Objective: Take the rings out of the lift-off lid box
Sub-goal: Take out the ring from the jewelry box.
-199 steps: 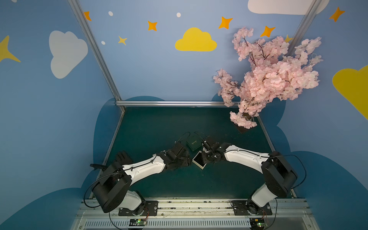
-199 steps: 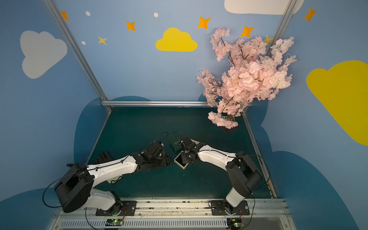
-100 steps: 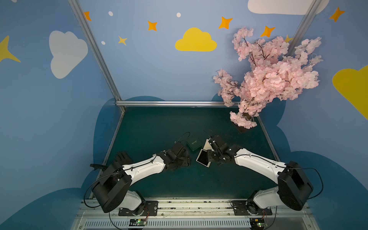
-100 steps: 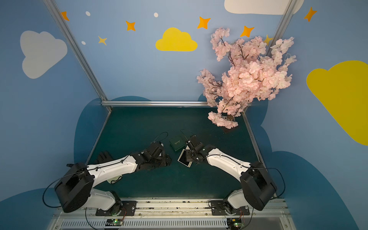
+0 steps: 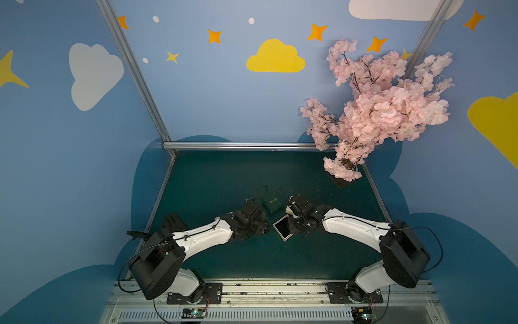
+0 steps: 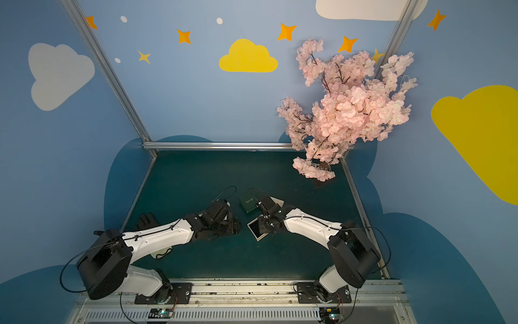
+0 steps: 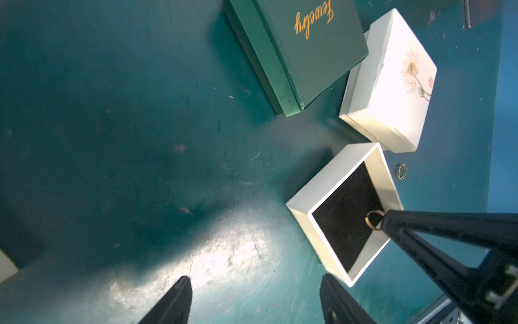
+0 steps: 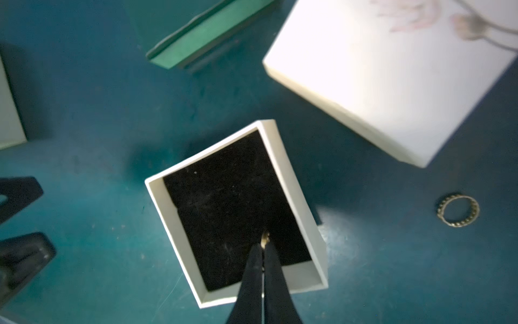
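The lift-off lid box (image 7: 316,241) stands open on the green mat, white with a black lining, in both top views (image 5: 283,228) (image 6: 256,228). Its flower-printed lid (image 7: 389,81) lies beside it. My right gripper (image 8: 263,245) hangs over the box (image 8: 173,232), shut on one of the rings (image 8: 265,238), a thin metal band (image 7: 374,220) lifted clear of the lining. A second, beaded ring (image 8: 458,209) lies on the mat (image 7: 401,171) beside the box. My left gripper (image 7: 255,283) is open over bare mat just short of the box, holding nothing.
A closed green jewelry box (image 5: 273,201) lies behind the white one, against the lid (image 8: 392,78). A pink blossom tree (image 5: 378,112) stands at the back right. A black glove-like object (image 5: 173,221) lies by the left rail. A pale object (image 6: 161,252) lies under the left arm.
The right arm's elbow swung out to the right and came partly back, its gripper staying shut over the open box. The left arm has not moved.
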Robot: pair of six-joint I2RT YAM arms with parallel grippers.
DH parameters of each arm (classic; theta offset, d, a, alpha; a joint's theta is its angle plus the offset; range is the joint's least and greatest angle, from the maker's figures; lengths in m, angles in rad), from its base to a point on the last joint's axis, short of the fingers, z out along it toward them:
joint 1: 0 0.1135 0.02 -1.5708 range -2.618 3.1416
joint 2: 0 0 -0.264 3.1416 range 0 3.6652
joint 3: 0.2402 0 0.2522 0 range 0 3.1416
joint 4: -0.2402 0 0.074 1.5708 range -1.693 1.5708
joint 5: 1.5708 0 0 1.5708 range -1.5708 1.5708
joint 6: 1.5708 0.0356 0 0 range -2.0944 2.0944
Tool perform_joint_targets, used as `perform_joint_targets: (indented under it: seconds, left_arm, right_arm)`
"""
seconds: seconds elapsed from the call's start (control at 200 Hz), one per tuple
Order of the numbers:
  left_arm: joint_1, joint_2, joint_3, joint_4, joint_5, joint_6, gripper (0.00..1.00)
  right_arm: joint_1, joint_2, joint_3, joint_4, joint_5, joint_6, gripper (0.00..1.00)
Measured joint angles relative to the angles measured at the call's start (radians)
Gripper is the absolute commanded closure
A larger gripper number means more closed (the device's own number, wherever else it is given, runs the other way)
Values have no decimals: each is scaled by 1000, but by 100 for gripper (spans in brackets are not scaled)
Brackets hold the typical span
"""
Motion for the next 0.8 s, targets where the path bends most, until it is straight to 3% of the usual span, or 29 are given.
perform_joint_targets:
  seconds: [0.35,0.801]
  left_arm:
    - [0,0,0,5,0,0,27]
    - [0,-22,-16,30,0,-4,27]
  right_arm:
    - [19,114,162,-194,15,-68,100]
    - [23,124,167,-154,-43,-21,100]
